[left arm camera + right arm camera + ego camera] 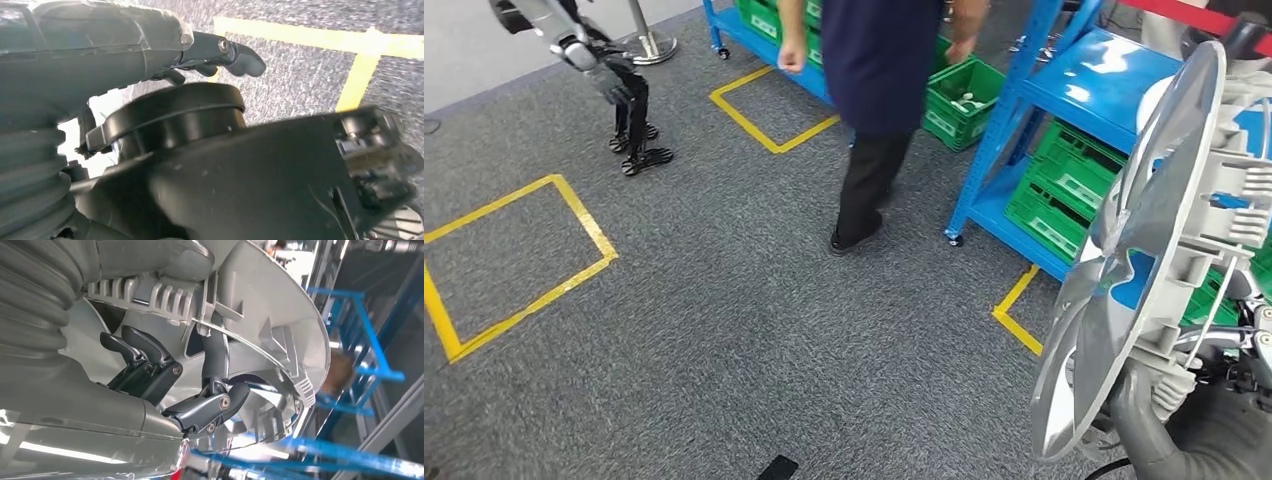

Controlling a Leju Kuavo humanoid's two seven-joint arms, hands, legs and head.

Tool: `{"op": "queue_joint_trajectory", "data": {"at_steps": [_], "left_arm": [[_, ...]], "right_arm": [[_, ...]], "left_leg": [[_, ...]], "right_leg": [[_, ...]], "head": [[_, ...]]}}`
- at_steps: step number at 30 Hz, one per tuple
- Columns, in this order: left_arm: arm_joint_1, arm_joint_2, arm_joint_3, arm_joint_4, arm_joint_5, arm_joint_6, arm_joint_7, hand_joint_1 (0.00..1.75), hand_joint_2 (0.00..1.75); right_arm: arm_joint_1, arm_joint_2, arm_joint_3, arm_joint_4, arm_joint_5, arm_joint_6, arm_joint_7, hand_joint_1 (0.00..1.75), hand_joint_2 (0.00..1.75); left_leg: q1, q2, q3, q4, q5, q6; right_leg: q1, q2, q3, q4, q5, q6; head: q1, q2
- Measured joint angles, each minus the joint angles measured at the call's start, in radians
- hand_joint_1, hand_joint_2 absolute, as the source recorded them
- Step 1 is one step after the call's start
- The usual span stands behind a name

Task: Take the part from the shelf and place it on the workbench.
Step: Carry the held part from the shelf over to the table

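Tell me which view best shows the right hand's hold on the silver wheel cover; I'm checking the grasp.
The right wrist view: the right hand hooks dark fingers through the wheel cover. The head view shows the cover's edge.

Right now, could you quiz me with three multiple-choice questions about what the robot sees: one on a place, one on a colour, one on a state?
1. Where do the green bins sit?
A on the blue shelves
B on the carpet
C on a workbench

2. What colour is the floor tape?
A red
B yellow
C white

3. What is the right hand doing?
A hanging empty
B pointing
C holding the silver wheel cover

Answers: 1 A, the bins rest on shelf levels. 2 B, yellow squares mark the carpet. 3 C, its fingers hook through the cover.
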Motion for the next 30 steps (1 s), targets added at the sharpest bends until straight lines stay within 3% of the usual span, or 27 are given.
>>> {"op": "queue_joint_trajectory", "data": {"at_steps": [1, 3, 4, 5, 6, 7, 9, 10, 12, 13, 14, 16, 18, 20, 21, 22, 24, 26, 27, 29, 30], "left_arm": [[0.000, 0.001, 0.000, 0.000, 0.005, 0.002, 0.000, 0.00, 1.75], [-0.001, 0.002, 0.000, 0.000, 0.016, 0.006, 0.000, 0.00, 1.75], [-0.001, 0.003, 0.000, 0.000, 0.022, 0.007, 0.000, 0.00, 1.75], [0.000, 0.005, 0.000, 0.000, 0.026, 0.007, 0.000, 0.00, 1.75], [0.000, 0.008, 0.001, 0.001, 0.030, 0.006, 0.000, 0.00, 1.75], [0.000, 0.011, 0.001, 0.001, 0.032, 0.006, 0.000, 0.00, 1.75], [-0.001, 0.017, 0.001, 0.002, 0.033, 0.006, 0.000, 0.00, 1.75], [-0.002, 0.018, 0.001, 0.002, 0.034, 0.005, 0.000, 0.00, 1.75], [-0.003, 0.020, 0.001, 0.002, 0.035, 0.006, 0.000, 0.00, 1.75], [-0.002, 0.021, 0.001, 0.002, 0.037, 0.008, 0.000, 0.00, 1.75], [-0.001, 0.024, 0.001, 0.002, 0.041, 0.012, 0.000, 0.00, 1.75], [-0.001, 0.031, 0.001, 0.002, 0.059, 0.024, 0.000, 0.00, 1.75], [-0.003, 0.038, 0.002, 0.002, 0.088, 0.031, -0.004, 0.00, 1.75], [-0.004, 0.045, 0.005, 0.001, 0.119, 0.031, -0.029, 0.00, 1.75], [-0.004, 0.047, 0.006, 0.001, 0.132, 0.031, -0.045, 0.00, 1.75], [-0.002, 0.049, 0.008, 0.001, 0.143, 0.032, -0.059, 0.00, 1.75], [-0.001, 0.051, 0.010, 0.001, 0.161, 0.036, -0.060, 0.00, 1.75], [-0.002, 0.050, 0.013, 0.001, 0.171, 0.045, -0.044, 0.00, 1.75], [-0.003, 0.050, 0.015, 0.001, 0.172, 0.051, -0.039, 0.00, 1.75], [-0.004, 0.049, 0.019, 0.000, 0.169, 0.063, -0.038, 0.00, 1.75], [-0.005, 0.049, 0.020, 0.000, 0.166, 0.069, -0.038, 0.00, 1.75]], "right_arm": [[0.000, 0.001, 0.003, 0.000, 0.002, 0.001, -0.005, 1.75, 1.75], [0.001, 0.002, 0.009, 0.001, 0.003, 0.003, -0.022, 1.75, 1.75], [0.000, 0.005, 0.012, 0.003, 0.003, 0.004, -0.033, 1.75, 1.75], [0.000, 0.008, 0.016, 0.006, 0.002, 0.006, -0.044, 1.75, 1.75], [-0.001, 0.011, 0.020, 0.009, 0.001, 0.007, -0.054, 1.75, 1.75], [-0.002, 0.015, 0.024, 0.012, 0.000, 0.008, -0.061, 1.75, 1.75], [-0.004, 0.022, 0.031, 0.015, -0.001, 0.009, -0.067, 1.75, 1.75], [-0.005, 0.024, 0.034, 0.016, -0.001, 0.009, -0.068, 1.75, 1.75], [-0.007, 0.028, 0.039, 0.018, -0.002, 0.009, -0.070, 1.75, 1.75], [-0.008, 0.030, 0.042, 0.019, -0.005, 0.010, -0.072, 1.75, 1.75], [-0.009, 0.033, 0.045, 0.020, -0.011, 0.012, -0.077, 1.75, 1.75], [-0.013, 0.042, 0.051, 0.024, -0.030, 0.020, -0.098, 1.75, 1.75], [-0.018, 0.050, 0.055, 0.029, -0.054, 0.024, -0.123, 1.75, 1.75], [-0.021, 0.056, 0.057, 0.036, -0.079, 0.022, -0.141, 1.75, 1.75], [-0.021, 0.057, 0.057, 0.039, -0.091, 0.021, -0.147, 1.75, 1.75], [-0.021, 0.057, 0.056, 0.042, -0.105, 0.020, -0.153, 1.75, 1.75], [-0.022, 0.057, 0.055, 0.045, -0.134, 0.022, -0.163, 1.75, 1.75], [-0.025, 0.057, 0.052, 0.048, -0.160, 0.029, -0.171, 1.75, 1.75], [-0.028, 0.057, 0.051, 0.049, -0.170, 0.033, -0.174, 1.75, 1.75], [-0.035, 0.057, 0.050, 0.054, -0.184, 0.037, -0.182, 1.75, 1.75], [-0.038, 0.057, 0.050, 0.057, -0.188, 0.038, -0.185, 1.75, 1.75]], "left_leg": [[0.000, -0.010, 0.000, -0.001, 0.002, 0.006], [-0.006, -0.032, 0.001, -0.002, 0.004, 0.016], [-0.011, -0.043, 0.001, -0.001, 0.004, 0.020], [-0.016, -0.055, 0.002, -0.001, 0.004, 0.023], [-0.020, -0.068, 0.003, -0.001, 0.004, 0.024], [-0.024, -0.080, 0.006, -0.001, 0.004, 0.025], [-0.030, -0.103, 0.009, 0.000, 0.004, 0.025], [-0.030, -0.114, 0.007, 0.000, 0.005, 0.024], [-0.027, -0.132, -0.001, 0.000, 0.010, 0.018], [-0.026, -0.142, -0.005, -0.001, 0.013, 0.013], [-0.027, -0.138, -0.007, 0.001, 0.012, 0.009], [-0.029, -0.095, -0.028, 0.040, -0.017, -0.004], [-0.020, -0.052, -0.085, 0.152, -0.078, -0.020], [-0.005, -0.049, -0.138, 0.256, -0.111, -0.035], [0.001, -0.047, -0.142, 0.264, -0.102, -0.042], [0.006, -0.040, -0.123, 0.230, -0.074, -0.047], [0.008, 0.008, -0.051, 0.102, -0.013, -0.056], [0.001, 0.053, -0.009, 0.018, 0.008, -0.044], [-0.004, 0.057, -0.008, 0.010, 0.003, -0.032], [-0.004, 0.031, -0.013, 0.009, 0.006, -0.009], [-0.004, 0.016, -0.013, 0.008, 0.007, -0.002]], "right_leg": [[0.000, 0.021, -0.015, 0.039, -0.029, 0.001], [0.005, 0.059, -0.073, 0.173, -0.100, -0.006], [0.009, 0.065, -0.104, 0.239, -0.123, -0.011], [0.013, 0.068, -0.123, 0.276, -0.128, -0.017], [0.017, 0.070, -0.126, 0.274, -0.109, -0.025], [0.022, 0.076, -0.111, 0.233, -0.074, -0.034], [0.029, 0.112, -0.058, 0.104, 0.004, -0.056], [0.031, 0.129, -0.037, 0.053, 0.024, -0.062], [0.033, 0.140, -0.020, 0.010, 0.028, -0.067], [0.034, 0.130, -0.017, 0.000, 0.029, -0.067], [0.033, 0.118, -0.013, -0.008, 0.031, -0.067], [0.028, 0.094, -0.005, -0.024, 0.037, -0.068], [0.026, 0.070, -0.002, -0.029, 0.039, -0.069], [0.025, 0.043, -0.002, -0.028, 0.037, -0.067], [0.023, 0.031, -0.001, -0.027, 0.036, -0.065], [0.020, 0.020, 0.001, -0.026, 0.033, -0.061], [0.018, 0.002, 0.005, -0.020, 0.025, -0.048], [0.020, -0.012, 0.007, -0.012, 0.017, -0.034], [0.022, -0.020, 0.008, -0.012, 0.015, -0.030], [0.021, -0.038, 0.013, -0.012, 0.009, -0.021], [0.018, -0.029, 0.012, -0.003, -0.003, -0.017]], "head": [[0.000, 0.000], [0.001, 0.000], [0.001, 0.000], [0.001, 0.000], [0.001, 0.000], [0.001, 0.000], [0.001, 0.000], [0.001, 0.000], [0.000, 0.000], [0.001, 0.000], [0.001, 0.000], [0.001, 0.000], [0.000, 0.000], [0.000, 0.000], [0.000, 0.000], [0.000, 0.000], [-0.001, 0.000], [-0.001, 0.000], [-0.001, 0.000], [-0.001, 0.000], [-0.001, 0.000]]}}
